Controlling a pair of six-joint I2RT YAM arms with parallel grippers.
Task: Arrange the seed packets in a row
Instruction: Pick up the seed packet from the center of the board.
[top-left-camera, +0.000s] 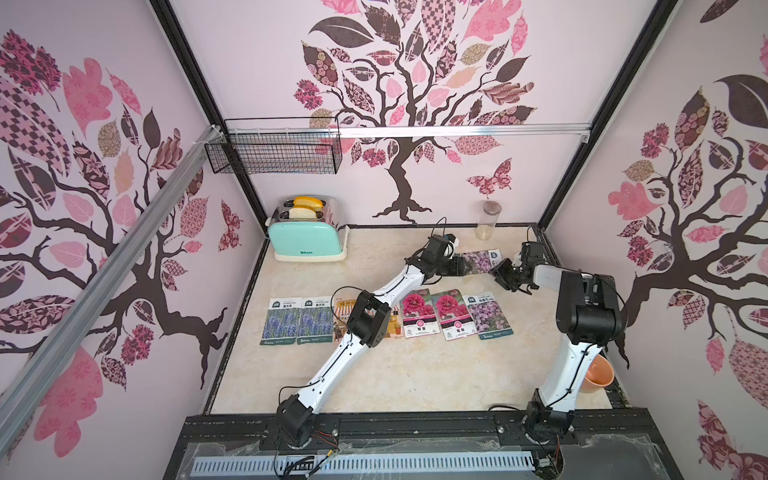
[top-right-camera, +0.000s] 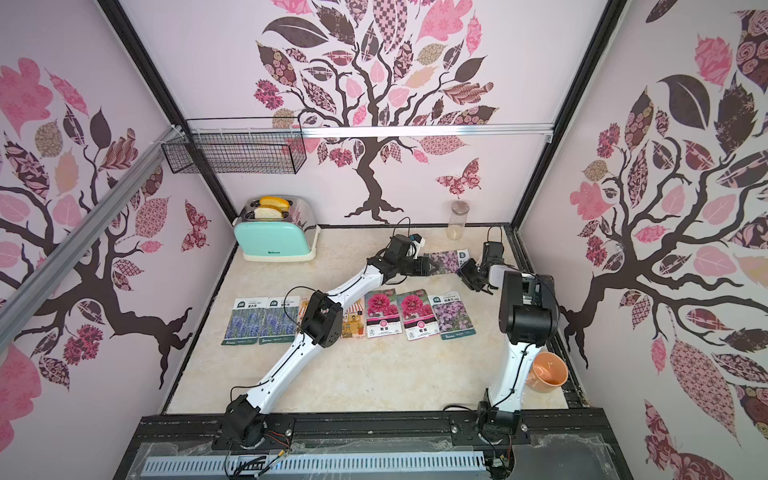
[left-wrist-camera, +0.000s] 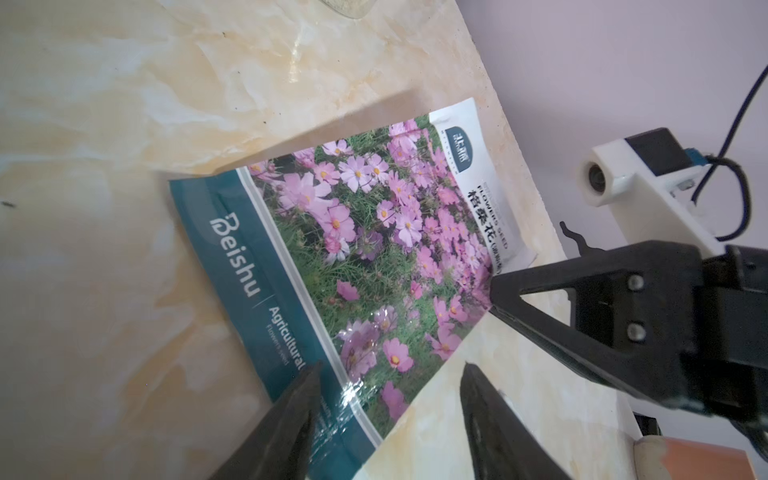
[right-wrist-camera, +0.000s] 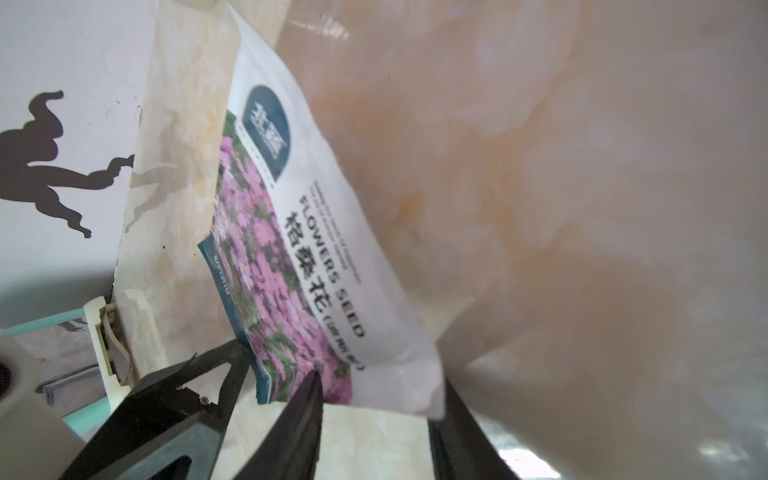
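Several seed packets lie in a row across the table: two blue lavender, an orange one mostly hidden under my left arm, two magenta and one lilac. Another lilac packet lies apart near the back right. My left gripper is open, its fingers either side of that packet's teal end. At the packet's white label end my right gripper also stands open, with a corner between its fingers.
A mint toaster with bread stands at the back left. A clear jar is against the back wall behind the loose packet. An orange cup sits by the right wall. A wire basket hangs overhead.
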